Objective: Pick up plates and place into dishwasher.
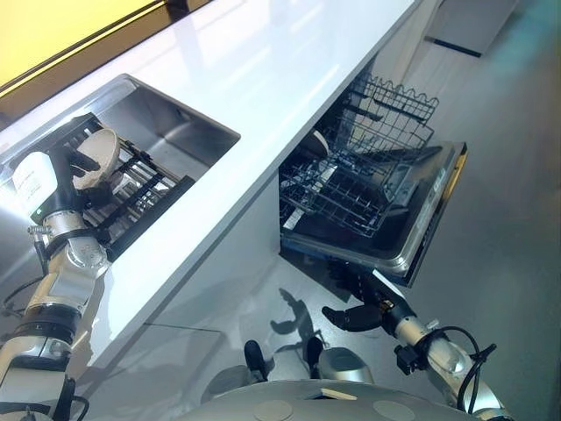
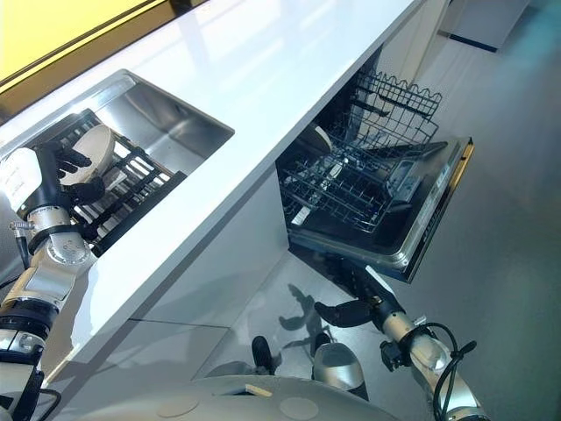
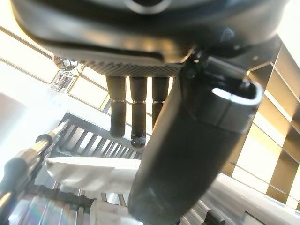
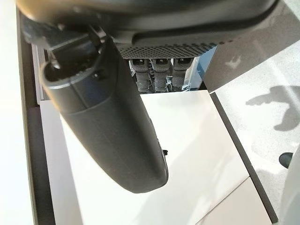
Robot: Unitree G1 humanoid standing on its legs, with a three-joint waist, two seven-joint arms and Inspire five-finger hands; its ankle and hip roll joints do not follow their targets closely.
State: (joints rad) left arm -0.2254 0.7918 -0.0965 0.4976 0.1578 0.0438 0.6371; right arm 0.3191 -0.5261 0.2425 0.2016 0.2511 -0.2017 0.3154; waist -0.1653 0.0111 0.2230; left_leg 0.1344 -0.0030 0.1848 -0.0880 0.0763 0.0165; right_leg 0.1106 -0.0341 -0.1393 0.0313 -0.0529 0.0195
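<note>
A beige plate (image 1: 105,147) stands on edge in the black drying rack (image 1: 145,184) that lies in the sink. My left hand (image 1: 77,163) is at this plate, fingers over its upper rim and thumb below it. In the left wrist view the fingers (image 3: 133,112) hang straight, just clear of the plate's pale rim (image 3: 93,171). The dishwasher (image 1: 412,237) is open, with its door down and its lower rack (image 1: 351,189) pulled out. Another plate (image 1: 320,143) stands at the back of that rack. My right hand (image 1: 355,316) hangs low under the door's edge, open and empty.
The white counter (image 1: 263,79) runs between the steel sink (image 1: 175,132) and the dishwasher. The upper wire rack (image 1: 394,101) is not slid out above the lower one. Grey floor (image 1: 508,175) lies to the right of the open door.
</note>
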